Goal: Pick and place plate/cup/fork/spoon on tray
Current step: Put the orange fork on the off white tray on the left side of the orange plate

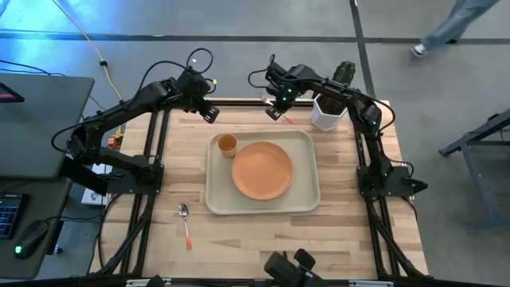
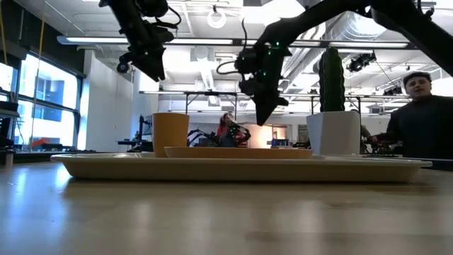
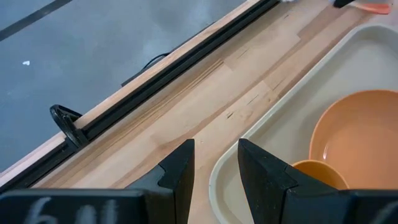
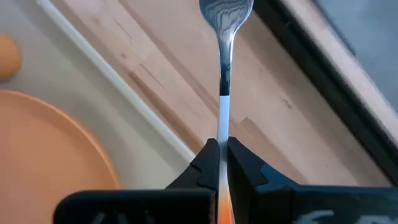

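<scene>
The right claw (image 4: 219, 163) clamps the fork (image 4: 224, 68) by its handle, above the desk (image 1: 239, 231) just beyond the tray's (image 1: 307, 203) far rim. The left claw (image 3: 214, 168), narrowly parted and empty, hovers far-left.

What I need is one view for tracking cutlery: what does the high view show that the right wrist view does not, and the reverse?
Only the high view: the spoon lying on the table outside the tray, the left gripper beyond the tray's far left corner, and the cactus pot. Only the right wrist view: the right gripper's jaws shut on the fork's handle. Both: plate, tray, fork, right gripper.
</scene>
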{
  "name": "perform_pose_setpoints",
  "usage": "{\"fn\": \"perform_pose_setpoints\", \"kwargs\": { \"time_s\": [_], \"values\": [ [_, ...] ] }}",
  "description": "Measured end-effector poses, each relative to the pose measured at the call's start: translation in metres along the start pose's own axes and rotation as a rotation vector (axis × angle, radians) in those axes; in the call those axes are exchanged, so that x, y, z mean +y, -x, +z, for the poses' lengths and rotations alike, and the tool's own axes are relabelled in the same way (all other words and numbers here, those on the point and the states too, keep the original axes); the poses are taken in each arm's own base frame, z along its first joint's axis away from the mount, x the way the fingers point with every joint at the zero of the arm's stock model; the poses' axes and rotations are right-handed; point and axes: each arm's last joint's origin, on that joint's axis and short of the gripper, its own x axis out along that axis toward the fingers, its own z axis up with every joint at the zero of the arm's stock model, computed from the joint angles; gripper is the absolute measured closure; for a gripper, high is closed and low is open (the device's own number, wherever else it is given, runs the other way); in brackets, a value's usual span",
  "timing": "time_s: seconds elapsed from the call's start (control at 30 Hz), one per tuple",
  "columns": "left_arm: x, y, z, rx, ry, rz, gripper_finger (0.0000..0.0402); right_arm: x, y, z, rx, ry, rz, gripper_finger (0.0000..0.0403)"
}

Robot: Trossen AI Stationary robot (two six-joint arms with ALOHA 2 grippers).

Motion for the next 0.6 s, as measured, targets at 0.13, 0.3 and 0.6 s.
{"fn": "perform_pose_setpoints", "kwargs": {
  "time_s": [0.13, 0.3, 0.6],
  "values": [
    [0.000, 0.000, 0.000, 0.000, 0.000, 0.000, 0.0291, 0.011, 0.025, -0.005, -0.048, -0.012, -0.023, 0.0403],
    [0.000, -0.005, -0.005, 0.014, -0.001, 0.001, 0.0291, 0.024, 0.022, -0.034, -0.128, -0.079, 0.007, 0.0403],
    [-0.004, -0.019, -0.013, 0.012, 0.002, -0.060, 0.0291, 0.062, 0.032, -0.136, -0.290, -0.272, 0.013, 0.0403]
  ]
}}
